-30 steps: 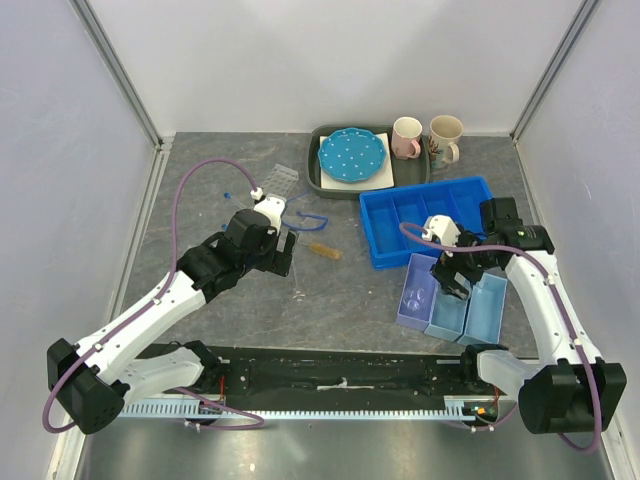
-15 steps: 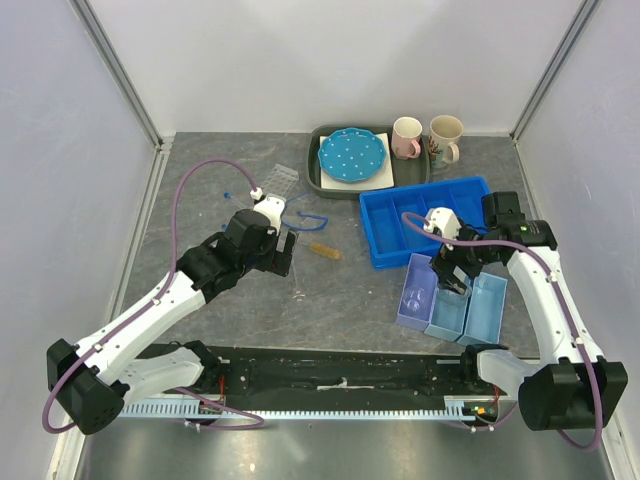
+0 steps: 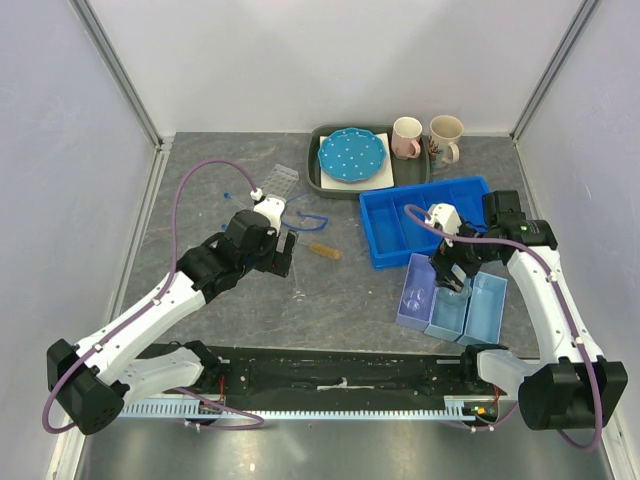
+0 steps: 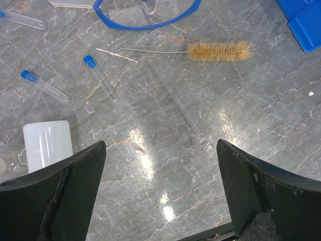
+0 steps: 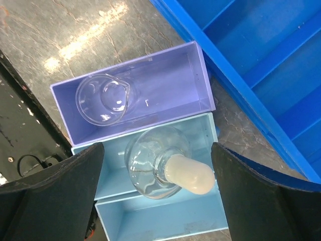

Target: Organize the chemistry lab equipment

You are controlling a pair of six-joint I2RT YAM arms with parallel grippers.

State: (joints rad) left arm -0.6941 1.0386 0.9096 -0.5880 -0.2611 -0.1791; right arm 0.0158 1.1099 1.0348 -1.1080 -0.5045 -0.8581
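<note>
My right gripper [image 5: 160,201] [image 3: 453,280] is open above the small bins. A clear round flask [image 5: 150,165] with a white stopper lies in the middle light-blue bin [image 5: 103,183], between my fingers but apart from them. A clear glass dish [image 5: 103,98] sits in the purple bin [image 5: 170,75]. My left gripper [image 4: 160,201] [image 3: 287,255] is open and empty over bare table. Ahead of it lie a tube brush [image 4: 218,50] [image 3: 325,250], three blue-capped tubes [image 4: 100,78] [image 4: 44,86], a thin glass rod [image 4: 175,98] and a white bottle [image 4: 47,144]. The clear tube rack [image 3: 280,182] lies further back.
A large blue divided tray [image 3: 430,215] stands behind the small bins. Blue safety glasses [image 3: 305,215] [image 4: 145,12] lie near the brush. A dark tray [image 3: 318,180] holds the blue dotted plate [image 3: 350,155]. Two mugs [image 3: 407,137] [image 3: 445,135] stand at the back.
My right wrist has shifted slightly toward the far side above the bins. The left arm has not moved.
</note>
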